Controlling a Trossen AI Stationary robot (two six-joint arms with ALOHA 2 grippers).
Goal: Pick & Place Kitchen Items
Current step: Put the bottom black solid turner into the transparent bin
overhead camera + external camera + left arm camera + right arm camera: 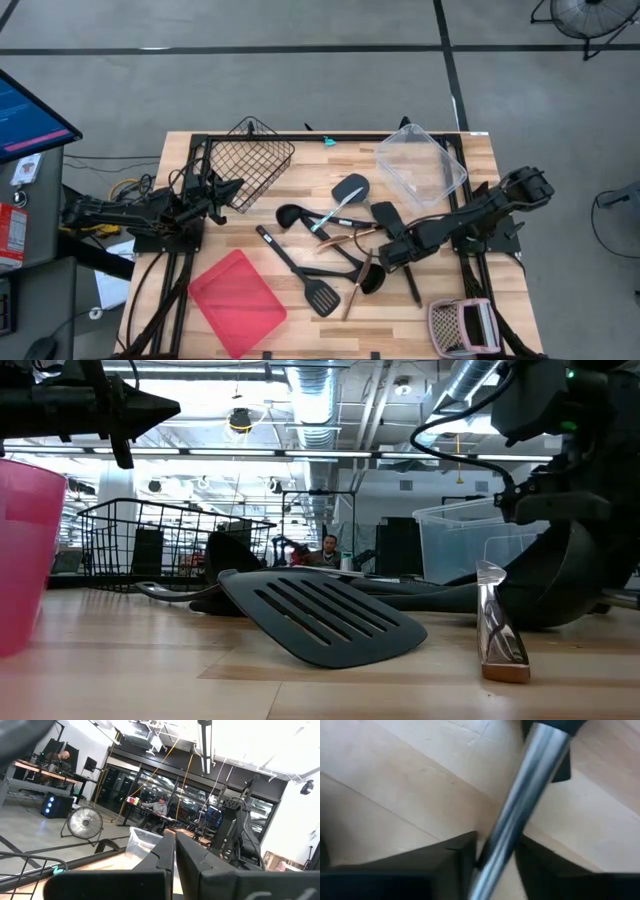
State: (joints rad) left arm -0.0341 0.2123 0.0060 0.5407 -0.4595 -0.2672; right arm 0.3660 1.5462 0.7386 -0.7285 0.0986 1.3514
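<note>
Kitchen items [340, 245], black plastic spatulas, ladles and a slotted turner mixed with slim silver and copper-coloured cutlery, lie in a loose crossed pile at mid-worktop [200, 215].

Right hand [392, 250]: low at the pile's right edge, among the handles. In the right wrist view its two dark fingers [445, 865] sit either side of a smooth polished steel handle [520, 810], clenching on it; whether they already bear on it cannot be told.

Left hand [222, 190]: parked beside the tilted black wire basket [250, 160], fingers pressed together, holding nothing.

Judgement on the step: grip is on a round, glossy shaft, likely to roll or slide. Close fully and squarely across it before lifting; lift straight up and slowly, since neighbouring handles cross nearby and could be dragged.

Materials: plastic heads matte, broad and thin; the slotted turner [320, 622] rests tilted. Clear plastic tub [420, 165] and deep red bin [238, 300] stand well apart.
</note>
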